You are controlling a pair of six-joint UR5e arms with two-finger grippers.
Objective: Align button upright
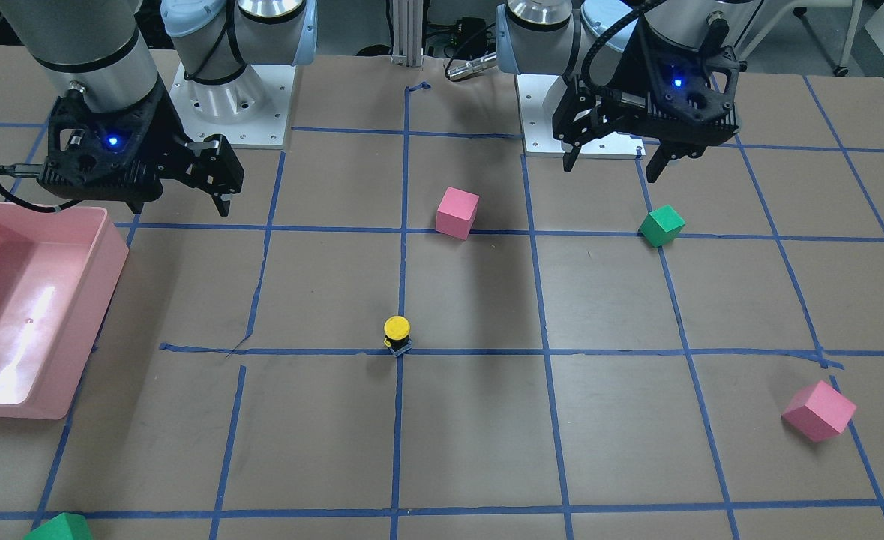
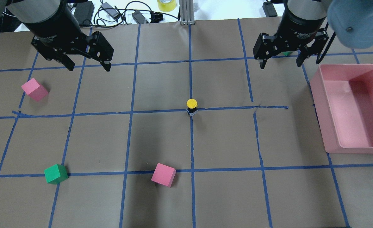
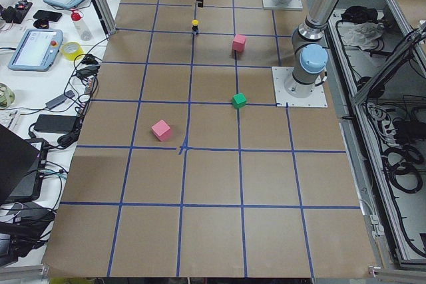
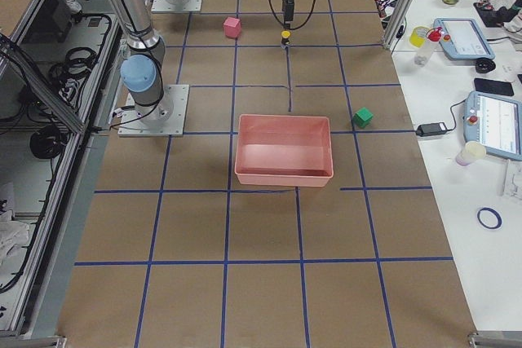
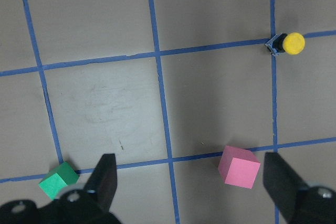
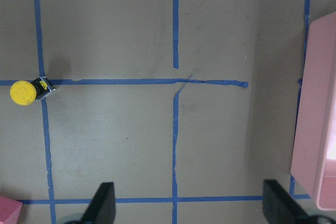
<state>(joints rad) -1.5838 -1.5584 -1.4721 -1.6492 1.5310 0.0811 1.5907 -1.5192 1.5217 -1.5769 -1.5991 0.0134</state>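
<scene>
Table first: the brown paper-covered table with its blue tape grid [image 2: 224, 139] is carrying everything. The pink rectangular plastic bin [image 2: 327, 126] is sitting at the robot's right end.

The black two-finger left gripper [image 2: 89, 66] and the matching right gripper [image 2: 280, 63] are both hanging above the table, jaws spread wide and holding nothing. Each is well apart from the task piece.

Two pink cubes [image 2: 163, 174] and two green cubes [image 2: 56, 174] are lying loose on the near and far rows, clear of the work.

The small push-button with yellow mushroom cap, black cylindrical body and silvery-grey base [image 2: 191, 107] is sitting on a tape crossing at mid-table, between the two grippers. The cap is showing above the base in both opposing fixed views, so I am judging it upright or very nearly.

Handling, as judgement:
- It is looking light, rigid and hard-shelled.
- The rounded cap is probably slippery and may depress under a squeeze.
- It is standing top-heavy on a narrow base, so a sideways nudge is risking a topple.
- I am favouring a hold on the black body under the cap or on the flat base sides, with the fingers descending straight.
</scene>
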